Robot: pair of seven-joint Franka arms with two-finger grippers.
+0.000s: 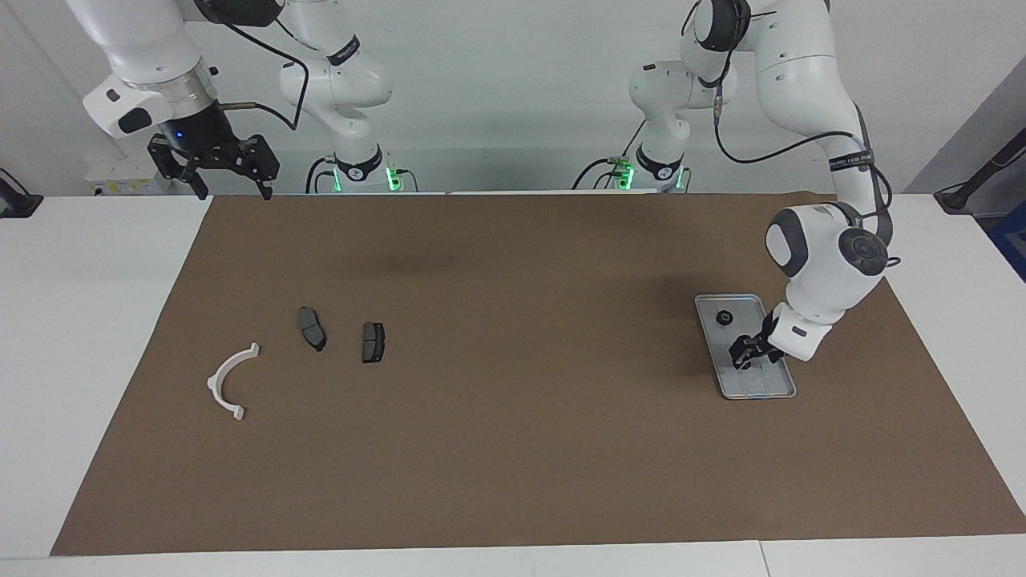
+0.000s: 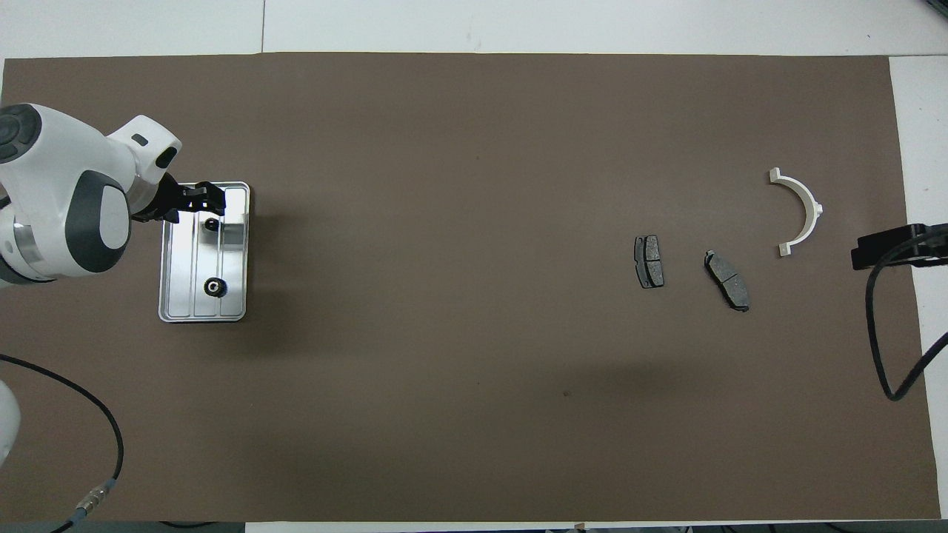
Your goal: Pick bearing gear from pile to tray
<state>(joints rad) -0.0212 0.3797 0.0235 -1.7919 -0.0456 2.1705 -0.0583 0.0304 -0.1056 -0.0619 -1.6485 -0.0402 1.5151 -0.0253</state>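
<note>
Two small black gears are being shown inside the tray [image 2: 166,311], which is lying on the brown mat [image 1: 513,449] near the bench edge at the left arm's end. One bearing gear [image 2: 215,287] is resting in the part of the tray nearer the robots. The second bearing gear [image 2: 211,223] is resting toward the tray's farther rim, just beside the left tool [image 2: 198,197].

The left tool is being held low over that farther part of the tray. No gear is seen held in it, and it is wide, but whether it is still opening cannot be told.

The right tool [image 1: 232,189] is being kept waiting, spread wide and empty, raised over the middle of the bench edge at the right arm's end.

The pile is being shown toward the right arm's end of the mat: a white half-ring bracket [image 1: 227,381] and two dark brake pads [image 1: 312,328] [image 1: 373,342]. No further gear can be made out there, so the task is judged done or nearly so, with only the left tool's retreat left.

The second gear is being shown plainly only from overhead; in the facing view it is hidden by the left tool. Only the facing view is showing the right tool's spread tips and both tools' height.
</note>
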